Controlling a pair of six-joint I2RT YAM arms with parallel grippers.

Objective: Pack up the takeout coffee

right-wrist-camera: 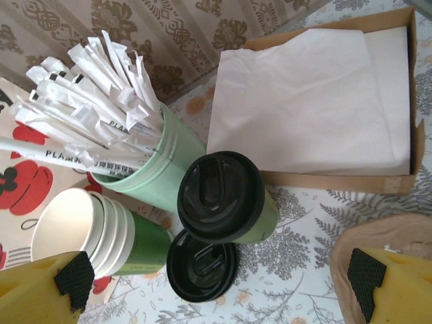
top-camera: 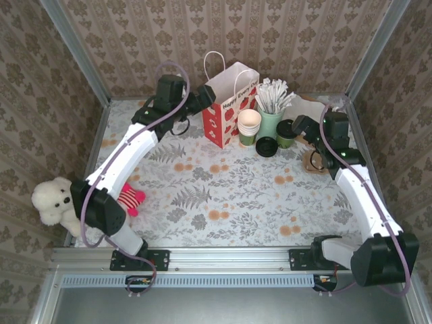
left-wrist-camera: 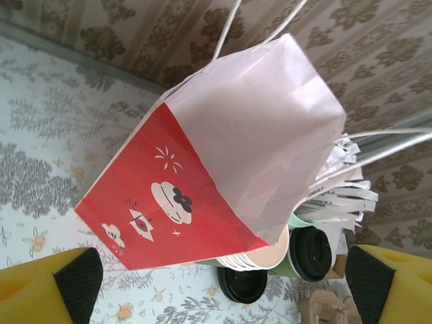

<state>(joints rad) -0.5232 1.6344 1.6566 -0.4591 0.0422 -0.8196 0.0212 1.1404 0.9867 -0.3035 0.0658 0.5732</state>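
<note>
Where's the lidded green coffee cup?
Overhead view: the coffee cup stands far back, right of centre, just right of the mint stirrer cup, near a loose black lid.

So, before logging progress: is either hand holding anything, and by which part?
Nothing is held: the left hand is open before the red-and-white paper bag; the right hand is open near the black-lidded dark green paper cup.

Table (top-camera: 223, 196): bag (top-camera: 228, 108), coffee (top-camera: 285, 133), cup stack (top-camera: 249, 126), spare lid (top-camera: 266, 146)
</note>
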